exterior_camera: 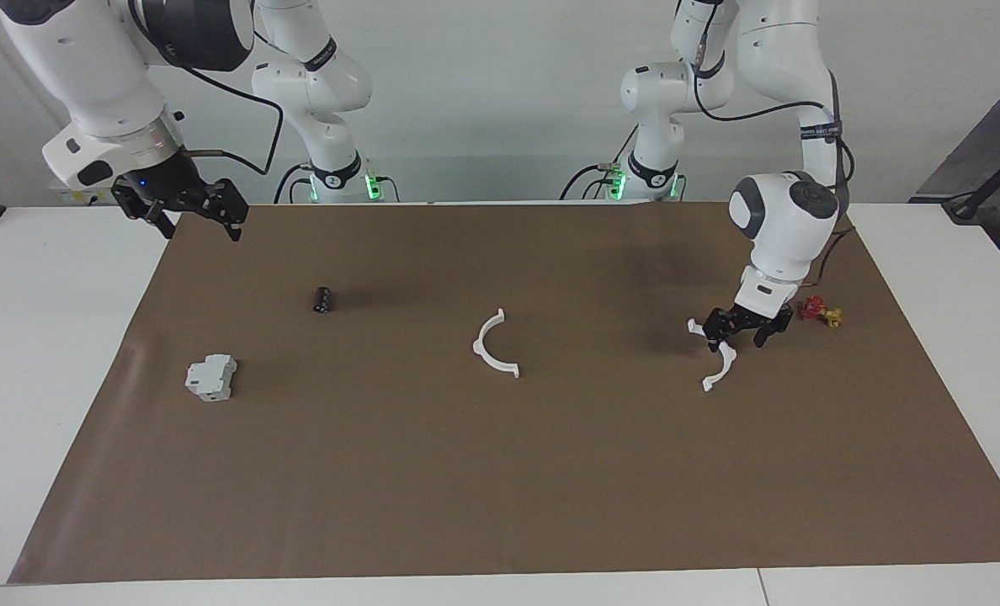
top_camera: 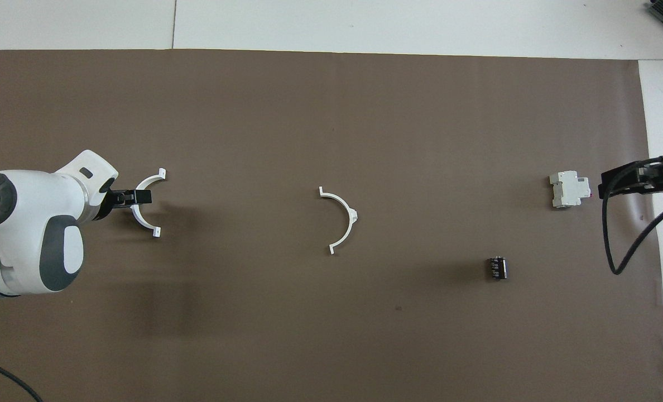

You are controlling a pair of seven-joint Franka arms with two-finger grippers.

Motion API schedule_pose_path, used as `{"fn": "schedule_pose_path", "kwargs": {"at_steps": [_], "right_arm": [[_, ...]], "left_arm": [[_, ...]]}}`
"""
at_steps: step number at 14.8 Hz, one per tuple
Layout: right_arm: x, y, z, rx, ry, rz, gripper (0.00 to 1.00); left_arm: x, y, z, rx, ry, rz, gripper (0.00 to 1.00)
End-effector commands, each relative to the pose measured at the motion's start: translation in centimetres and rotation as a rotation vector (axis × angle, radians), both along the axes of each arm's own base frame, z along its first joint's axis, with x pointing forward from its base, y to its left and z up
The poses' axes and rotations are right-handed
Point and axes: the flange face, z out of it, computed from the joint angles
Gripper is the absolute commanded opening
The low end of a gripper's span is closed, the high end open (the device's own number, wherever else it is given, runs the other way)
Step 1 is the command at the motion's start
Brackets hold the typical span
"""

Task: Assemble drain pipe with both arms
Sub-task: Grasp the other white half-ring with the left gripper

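Note:
The drain pipe lies as two separate white half-circle arcs on the brown mat. One arc [exterior_camera: 478,347] [top_camera: 349,211] rests at mid-table. The other arc [exterior_camera: 723,370] [top_camera: 143,182] lies toward the left arm's end. My left gripper [exterior_camera: 742,337] [top_camera: 136,196] is down low at this arc's middle, open, with its fingers either side of the thin band; the arc still looks flat on the mat. My right gripper [exterior_camera: 199,220] [top_camera: 608,187] hangs open and high over the mat's edge at the right arm's end, waiting.
A grey-white boxy block [exterior_camera: 211,377] [top_camera: 569,189] and a small black cylinder [exterior_camera: 322,300] [top_camera: 497,267] lie toward the right arm's end. A small red and yellow part [exterior_camera: 821,312] sits beside the left gripper. The brown mat [exterior_camera: 500,488] covers most of the white table.

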Motion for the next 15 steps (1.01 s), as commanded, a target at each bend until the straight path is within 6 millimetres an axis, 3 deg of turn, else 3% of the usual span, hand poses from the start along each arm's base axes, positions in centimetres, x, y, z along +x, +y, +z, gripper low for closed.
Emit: {"fn": "schedule_pose_path", "kwargs": {"at_steps": [1,5,7,15], "right_arm": [[-0.5,-0.2,0.7,-0.022,-0.009,0.054,1.0],[-0.7,-0.6,1.5,-0.027,0.016,0.075,1.0],[-1.0,-0.9,2.6,-0.025,0.03,0.069,1.0],[-0.8,-0.7,1.8,-0.006,0.024,0.067,1.0]], "left_arm": [[-0.3,0.3,0.0,0.004,-0.007,0.023,1.0],[-1.8,-2.0,-1.2,-0.038,0.025,0.253,1.0],[-1.8,-2.3,-1.2,-0.038,0.026,0.254,1.0],[-1.8,-2.3,-1.1,-0.038,0.025,0.249,1.0]]}}
